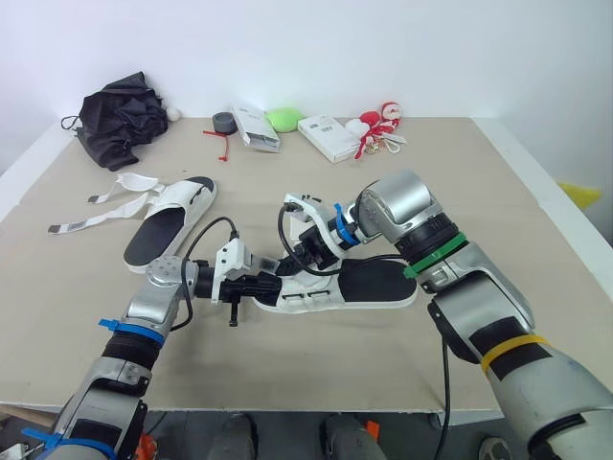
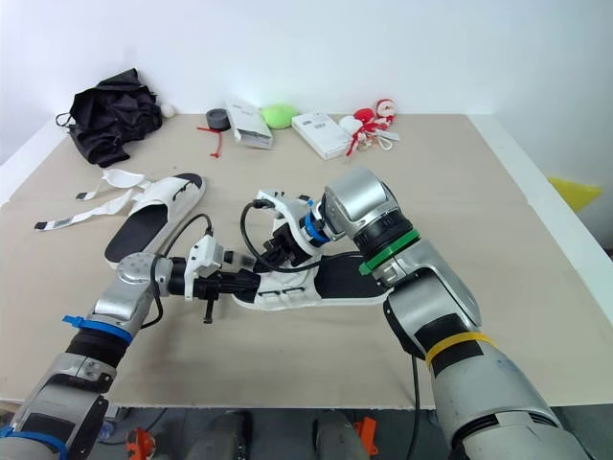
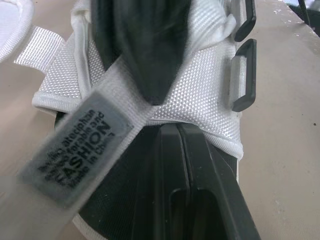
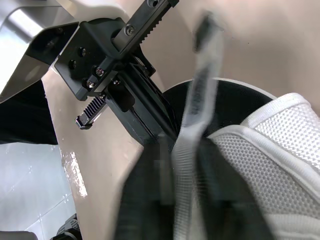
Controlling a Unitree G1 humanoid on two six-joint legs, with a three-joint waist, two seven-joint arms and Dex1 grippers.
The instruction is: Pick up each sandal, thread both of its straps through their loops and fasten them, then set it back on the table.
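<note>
sandal ×2 (image 1: 378,283) (image 1: 177,222) | white box ×2 (image 1: 257,127) (image 1: 329,137) | black fabric bundle (image 1: 122,117) ×1 | grey tape roll (image 1: 225,121) ×1 | green lump (image 1: 283,119) ×1 | small white ball (image 1: 173,114) ×1 | red cord (image 1: 222,140) ×1 | red-and-white toy cluster (image 1: 375,125) ×1, pieces uncountable | table (image 1: 479,192) ×1

Bright, diffuse light w/ soft shadows on table (image 1: 316,355), glare patch in right wrist view.

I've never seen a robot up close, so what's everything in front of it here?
sandals: 2, white with black insoles, one mid-table, one left, unfastened
bundle: 1, black, far left corner
tape roll: 1, grey, far edge
boxes: 2, white, far edge
lump: 1, green, between boxes
toys: cluster, red-and-white, far edge
table: 1, beige
left end effector: 1, black, shut at mid-table sandal
right end effector: 1, black, pinching its strap
</note>
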